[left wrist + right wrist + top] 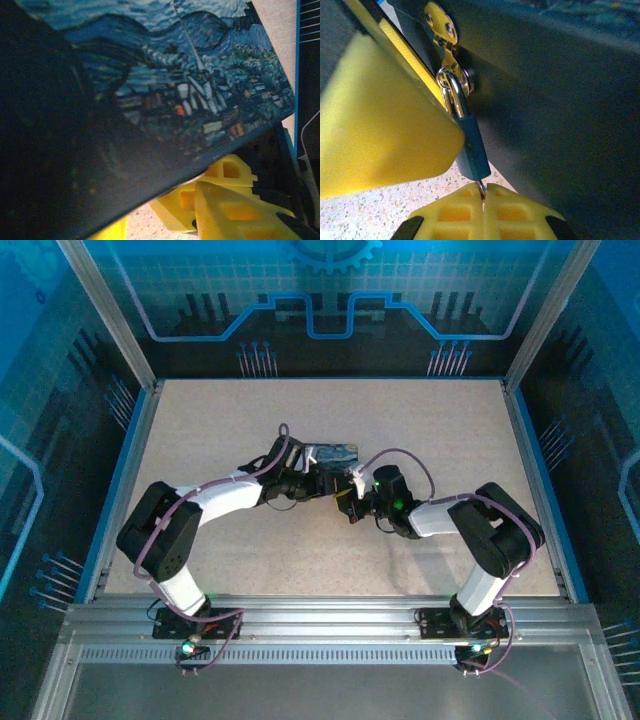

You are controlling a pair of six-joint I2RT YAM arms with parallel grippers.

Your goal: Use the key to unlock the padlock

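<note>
On the left, my left hand is up against the dark blue box in the middle of the surface. I cannot tell if this hand is gripping the box or just pushing on it, because the box hides most of my fingers there. A big yellow piece, I think one of those fingers, sits just beside the padlock. The padlock hangs from a small gold clasp on the dark side of the box. Its shiny loop goes through the ring and looks shut, so the lock is not open yet. Below it, the key pokes up into the bottom of the lock. My right hand is pinched tight on the key. I think getting the key in is done. Turning it and popping the loop are left. I cannot see the keyhole or how deep the key goes, and most of the key is hidden between my fingers.
</note>
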